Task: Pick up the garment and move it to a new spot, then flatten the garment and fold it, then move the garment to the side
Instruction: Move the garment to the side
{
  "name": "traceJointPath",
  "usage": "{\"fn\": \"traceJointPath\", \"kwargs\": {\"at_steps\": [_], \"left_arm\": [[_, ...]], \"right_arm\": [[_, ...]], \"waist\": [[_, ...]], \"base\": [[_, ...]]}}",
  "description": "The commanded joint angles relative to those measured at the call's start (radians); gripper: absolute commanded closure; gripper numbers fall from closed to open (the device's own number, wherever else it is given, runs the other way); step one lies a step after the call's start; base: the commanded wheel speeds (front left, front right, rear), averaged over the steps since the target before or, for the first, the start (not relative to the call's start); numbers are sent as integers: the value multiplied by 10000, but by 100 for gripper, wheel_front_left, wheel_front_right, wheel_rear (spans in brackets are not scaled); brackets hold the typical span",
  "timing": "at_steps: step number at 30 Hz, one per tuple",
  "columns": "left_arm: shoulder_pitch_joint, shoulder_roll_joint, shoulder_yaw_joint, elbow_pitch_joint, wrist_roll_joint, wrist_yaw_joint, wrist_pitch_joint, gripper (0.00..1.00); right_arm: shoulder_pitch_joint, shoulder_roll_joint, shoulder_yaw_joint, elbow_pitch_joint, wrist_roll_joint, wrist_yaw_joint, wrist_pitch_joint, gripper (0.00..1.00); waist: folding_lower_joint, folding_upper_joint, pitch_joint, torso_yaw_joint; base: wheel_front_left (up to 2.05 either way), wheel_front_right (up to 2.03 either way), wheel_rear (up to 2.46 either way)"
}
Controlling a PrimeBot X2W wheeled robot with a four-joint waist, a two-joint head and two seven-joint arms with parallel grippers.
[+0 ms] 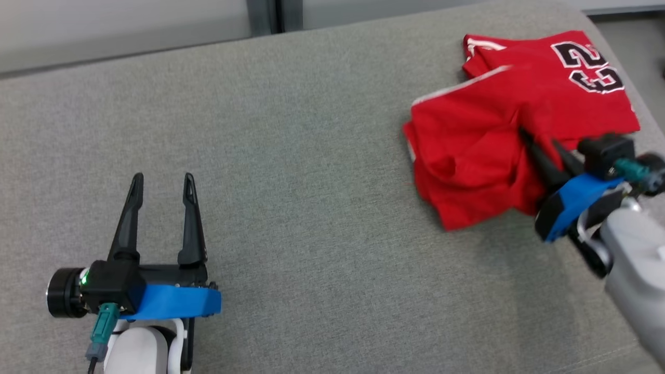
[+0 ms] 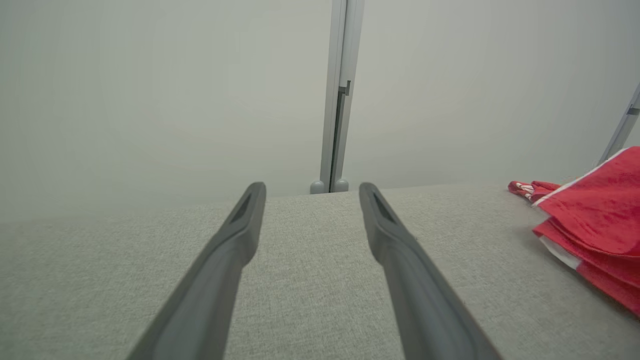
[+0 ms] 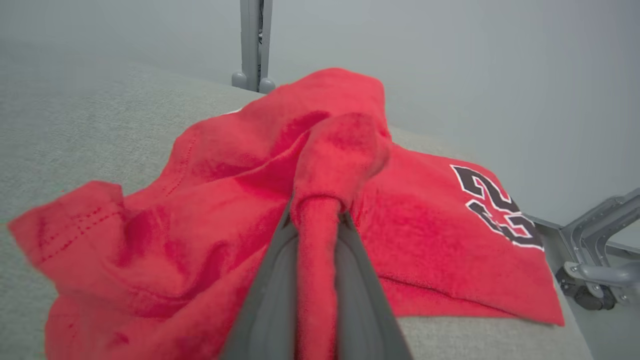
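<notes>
The garment [image 1: 483, 140] is a red jersey with white trim and a black number, bunched at the far right of the grey cloth surface [image 1: 311, 156]. My right gripper [image 1: 537, 143] is shut on a fold of it near its middle. In the right wrist view a roll of red garment [image 3: 320, 240] is pinched between the two dark fingers [image 3: 360, 280], and the fabric around it is pulled up into a peak. My left gripper [image 1: 162, 184] is open above the surface at the lower left, far from the jersey, with nothing between its fingers. The left wrist view catches the garment's edge [image 2: 595, 220] at its right side.
A pale wall [image 2: 150, 100] with a grey vertical post [image 2: 340, 95] runs behind the surface. The surface's right edge [image 1: 623, 67] lies just past the jersey, and a grey metal frame with a wheel [image 3: 595, 280] stands beyond it.
</notes>
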Motion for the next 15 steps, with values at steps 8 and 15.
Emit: {"fn": "traceJointPath", "kwargs": {"at_steps": [8, 15], "left_arm": [[-763, 1, -16, -592, 300, 27, -19, 0], [-1201, 101, -128, -1138, 540, -26, -19, 0]], "right_arm": [[-2654, -1726, 1100, 975, 410, -2, -31, 100], [-4162, -2575, 2041, 1834, 1007, -2, 89, 100]], "waist": [[-1, 0, 1548, 231], [-1, 0, 2456, 69]], "base": [[0, 0, 0], [0, 0, 0]]}}
